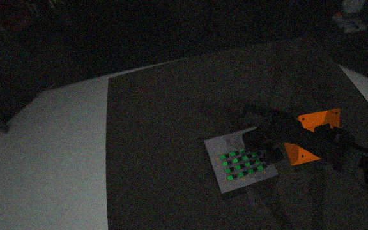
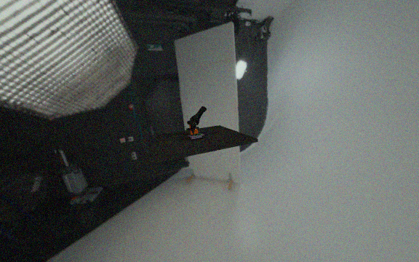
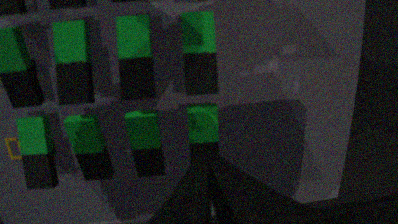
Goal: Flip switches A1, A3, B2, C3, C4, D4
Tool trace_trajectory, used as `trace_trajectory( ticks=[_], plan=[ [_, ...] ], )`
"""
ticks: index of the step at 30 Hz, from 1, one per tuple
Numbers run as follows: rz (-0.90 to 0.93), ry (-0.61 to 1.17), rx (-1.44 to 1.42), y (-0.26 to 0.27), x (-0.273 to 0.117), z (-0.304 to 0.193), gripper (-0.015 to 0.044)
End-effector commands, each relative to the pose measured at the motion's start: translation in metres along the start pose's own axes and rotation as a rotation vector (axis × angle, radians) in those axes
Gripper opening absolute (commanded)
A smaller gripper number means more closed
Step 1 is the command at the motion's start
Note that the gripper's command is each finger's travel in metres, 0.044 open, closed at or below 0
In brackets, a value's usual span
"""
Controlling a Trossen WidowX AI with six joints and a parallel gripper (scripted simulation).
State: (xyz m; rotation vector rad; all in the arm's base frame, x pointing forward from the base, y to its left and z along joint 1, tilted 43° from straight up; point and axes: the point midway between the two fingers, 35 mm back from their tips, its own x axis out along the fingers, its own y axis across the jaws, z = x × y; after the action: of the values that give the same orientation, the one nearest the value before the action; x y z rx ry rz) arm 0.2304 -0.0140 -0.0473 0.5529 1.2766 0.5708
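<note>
the jaws of the gripper (image 1: 257,147) (image 3: 205,161) were clenched, with nothing held between them. the switch panel (image 1: 213,153) (image 2: 196,137) (image 3: 325,125) was spread beneath and around them on the dark table (image 1: 155,128) (image 2: 228,138). the tips were placed at the black half of switch d4 (image 3: 203,125), its green half being seen just beyond; whether contact was made could not be told. the other switches of the nearest row were lined up to the left of the jaws.
</note>
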Motion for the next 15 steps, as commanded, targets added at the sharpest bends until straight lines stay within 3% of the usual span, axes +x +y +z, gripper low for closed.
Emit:
trace_trajectory(
  ticks=[1,11,15],
  plan=[
    [0.002,-0.002,0.003,0.0,0.001,0.0,0.0],
    [-0.001,0.0,0.0,0.0,-0.001,0.0,0.0],
    [-0.004,0.018,0.003,-0.002,-0.044,0.003,0.0]
  ],
)
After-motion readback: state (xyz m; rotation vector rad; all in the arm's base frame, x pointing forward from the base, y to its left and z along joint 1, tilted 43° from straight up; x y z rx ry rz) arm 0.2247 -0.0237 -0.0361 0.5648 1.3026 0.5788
